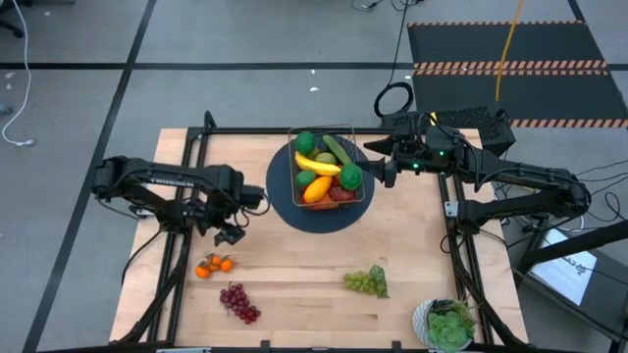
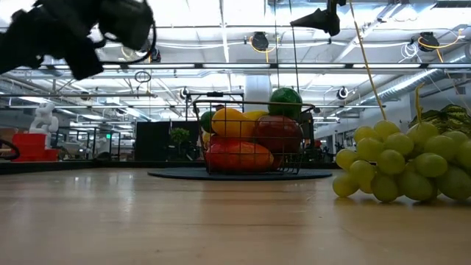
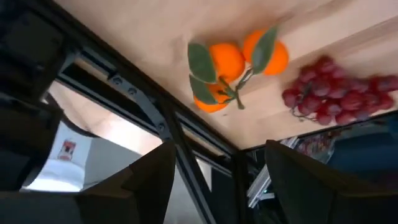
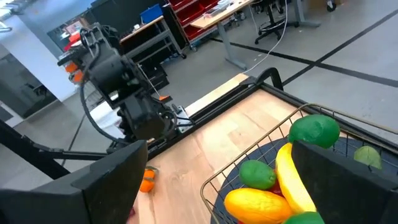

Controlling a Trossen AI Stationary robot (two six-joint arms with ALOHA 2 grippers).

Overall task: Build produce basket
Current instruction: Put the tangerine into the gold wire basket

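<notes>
The wire basket [image 1: 324, 167] stands on a round dark-blue mat [image 1: 285, 201] at the table's far middle. It holds produce: a banana, limes, a cucumber, a mango and red fruit. On the wood lie a cluster of oranges with leaves [image 1: 213, 265] [image 3: 236, 62], purple grapes [image 1: 238, 302] [image 3: 339, 93] and green grapes [image 1: 366, 282] [image 2: 405, 165]. My left gripper [image 1: 231, 233] [image 3: 217, 180] hangs open above the table, just beyond the oranges, with nothing between its fingers. My right gripper [image 1: 378, 172] [image 4: 217, 186] is open in the air beside the basket's right rim.
A leafy green plant in a white pot [image 1: 446, 324] stands at the near right corner. Black frame rails [image 1: 186, 186] run along the table's left and right sides. Bare wood lies between the oranges and the green grapes.
</notes>
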